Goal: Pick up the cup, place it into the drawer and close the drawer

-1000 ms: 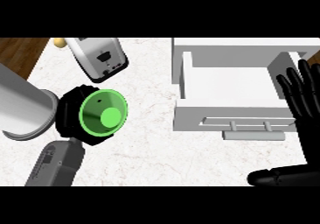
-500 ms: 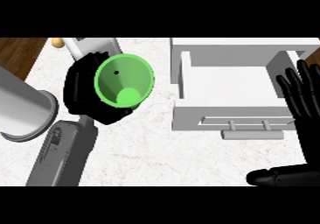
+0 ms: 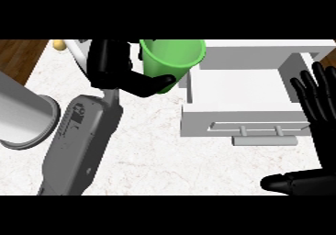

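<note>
White marbled counter (image 3: 150,151) fills mid-frame, with wood floor at upper left. The left hand (image 3: 120,75) has its fingers and thumb wrapped round the green cup (image 3: 172,58), held aloft at top centre, just left of the open white drawer (image 3: 242,98). The right hand (image 3: 320,114), fingers spread, rests at right edge. Pick-up looks complete; placing the cup and closing the drawer remain.

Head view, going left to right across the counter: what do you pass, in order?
Grey cylinder → left robot hand → green cup, held in that hand → open white drawer → right robot hand, open at the right edge.
</note>
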### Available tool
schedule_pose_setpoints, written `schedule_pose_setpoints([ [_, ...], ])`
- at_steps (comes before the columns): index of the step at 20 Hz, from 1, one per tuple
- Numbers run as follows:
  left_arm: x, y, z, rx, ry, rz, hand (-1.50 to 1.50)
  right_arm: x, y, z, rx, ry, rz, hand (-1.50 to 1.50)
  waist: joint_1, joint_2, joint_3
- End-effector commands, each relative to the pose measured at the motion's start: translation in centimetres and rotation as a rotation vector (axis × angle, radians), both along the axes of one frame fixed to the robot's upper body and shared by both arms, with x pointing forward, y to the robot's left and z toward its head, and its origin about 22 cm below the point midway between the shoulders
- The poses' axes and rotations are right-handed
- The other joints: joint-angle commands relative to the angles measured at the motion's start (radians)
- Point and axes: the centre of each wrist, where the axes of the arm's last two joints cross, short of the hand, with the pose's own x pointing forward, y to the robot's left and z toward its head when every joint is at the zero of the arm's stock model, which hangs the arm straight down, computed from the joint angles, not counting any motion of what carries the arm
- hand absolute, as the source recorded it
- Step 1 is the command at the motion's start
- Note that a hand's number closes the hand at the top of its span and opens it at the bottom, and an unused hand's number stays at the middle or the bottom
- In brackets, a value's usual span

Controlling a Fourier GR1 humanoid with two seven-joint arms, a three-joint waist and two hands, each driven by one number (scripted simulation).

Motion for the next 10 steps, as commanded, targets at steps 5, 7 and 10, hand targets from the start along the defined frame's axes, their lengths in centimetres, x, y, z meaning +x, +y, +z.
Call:
schedule_pose_setpoints([
  [5, 2.6, -4.1, 2.9, 0.069, 0.054, -0.026, 1.50, 0.1, -0.9, 1.4, 0.004, -0.010, 0.002, -1.50, -0.007, 0.001, 0.000],
  [7, 3.0, -4.3, 2.6, 0.094, 0.068, -0.027, 1.50, 0.6, 0.1, 0.5, 0.010, 0.003, -0.014, -1.50, -0.003, 0.001, 0.000],
  [10, 2.9, -5.2, 1.1, 0.131, 0.080, -0.013, 1.50, -0.6, -0.7, -0.2, 0.012, 0.002, -0.021, -1.50, -0.006, 0.001, 0.000],
])
